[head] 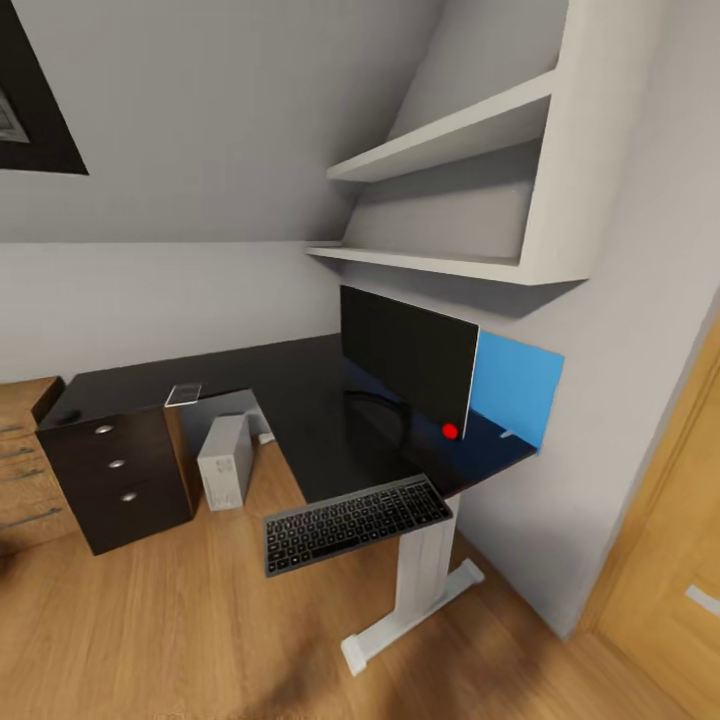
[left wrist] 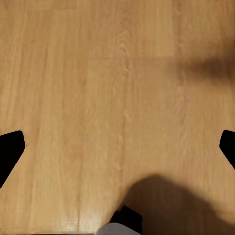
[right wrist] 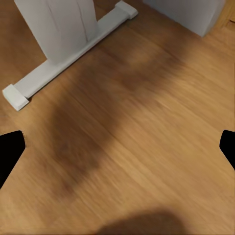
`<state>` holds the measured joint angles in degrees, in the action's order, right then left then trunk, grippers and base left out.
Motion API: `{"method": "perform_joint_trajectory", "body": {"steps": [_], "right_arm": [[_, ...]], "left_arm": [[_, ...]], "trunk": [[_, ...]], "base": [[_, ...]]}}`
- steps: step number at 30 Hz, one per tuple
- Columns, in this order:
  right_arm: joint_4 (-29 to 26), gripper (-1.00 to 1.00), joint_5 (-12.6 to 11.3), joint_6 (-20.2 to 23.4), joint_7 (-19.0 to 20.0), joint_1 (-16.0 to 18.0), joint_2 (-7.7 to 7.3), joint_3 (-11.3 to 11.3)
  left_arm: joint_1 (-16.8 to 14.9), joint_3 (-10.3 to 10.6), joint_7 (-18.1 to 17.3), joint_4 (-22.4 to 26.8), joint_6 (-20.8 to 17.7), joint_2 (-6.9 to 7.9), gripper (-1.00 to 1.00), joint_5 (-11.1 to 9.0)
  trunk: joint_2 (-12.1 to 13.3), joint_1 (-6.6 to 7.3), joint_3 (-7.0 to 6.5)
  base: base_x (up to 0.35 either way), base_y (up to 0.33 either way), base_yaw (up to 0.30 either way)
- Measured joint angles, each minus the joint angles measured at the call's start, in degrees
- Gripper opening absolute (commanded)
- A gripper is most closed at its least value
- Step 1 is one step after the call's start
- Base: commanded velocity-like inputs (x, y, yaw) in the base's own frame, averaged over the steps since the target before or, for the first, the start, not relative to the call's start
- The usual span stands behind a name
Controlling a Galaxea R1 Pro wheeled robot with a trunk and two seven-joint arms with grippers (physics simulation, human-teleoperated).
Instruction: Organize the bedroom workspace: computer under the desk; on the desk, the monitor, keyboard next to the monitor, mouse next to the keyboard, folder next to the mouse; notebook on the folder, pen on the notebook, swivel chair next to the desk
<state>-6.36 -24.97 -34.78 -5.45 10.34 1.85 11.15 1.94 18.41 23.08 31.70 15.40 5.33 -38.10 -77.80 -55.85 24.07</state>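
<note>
- Left gripper (left wrist: 117, 147): fingers spread wide, nothing between them; the left wrist view looks straight down on bare wood-plank floor (left wrist: 98, 73), matte with a soft sheen, crossed by a dark shadow.
- Right gripper (right wrist: 117, 147): likewise released and empty, hanging over the same floor beside the desk's white leg (right wrist: 63, 29), a flat-footed metal pedestal with rounded end caps.
- Keyboard (head: 357, 522): slim black slab with a thin grey edge, lying at the near end of the desk's wing with much of it overhanging the edge; long axis runs crosswise to the wing, rising slightly toward the robot's right. Judged the nearest task object, ahead of and above both grippers; the right arm, already by the leg, appears the closer one.
- Computer (head: 224, 462): pale upright tower standing on the floor in the desk's inner corner, beside the dark drawer unit (head: 118, 478) with round silver knobs.
- Desk (head: 300, 400): glossy black L-shaped top.
- Monitor (head: 405, 362): wide flat black screen standing upright on the desk behind the keyboard, a red dot at its lower corner.
- Panel (head: 515, 388): bright blue flat sheet, upright between monitor and wall.
- Notebook (head: 184, 394): small grey rectangle lying flat on the far wing above the drawers.
</note>
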Motion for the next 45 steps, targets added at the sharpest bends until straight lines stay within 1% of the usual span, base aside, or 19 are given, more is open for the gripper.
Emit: {"method": "perform_joint_trajectory", "body": {"steps": [13,22,37,45], "right_arm": [[-0.36,1.0,-0.12,-0.18,-0.05,0.0,-0.46,-0.22],[-0.71,1.0,-0.33,-0.53,-0.04,0.0,-1.64,-0.38],[-1.07,1.0,-0.3,-0.58,-0.05,0.01,-1.83,-0.4],[-1.07,1.0,-0.31,-0.65,-0.09,0.04,-2.36,-0.42]], "left_arm": [[0.0,-0.08,0.12,0.01,0.06,-0.2,1.0,-0.05],[0.0,-0.39,0.16,-0.05,0.11,0.03,1.0,-0.17],[0.0,-0.36,0.15,-0.06,0.05,-0.14,1.0,-0.08],[0.0,-0.28,0.12,-0.03,0.05,-0.14,1.0,-0.08]], "trunk": [[0.0,0.0,0.15],[0.0,0.0,0.61],[0.0,0.01,1.48],[0.0,0.0,1.89]], "base": [[0.0,0.0,0.249],[0.0,-0.009,0.192],[0.101,-0.271,0.212],[0.032,-0.322,0.221]]}}
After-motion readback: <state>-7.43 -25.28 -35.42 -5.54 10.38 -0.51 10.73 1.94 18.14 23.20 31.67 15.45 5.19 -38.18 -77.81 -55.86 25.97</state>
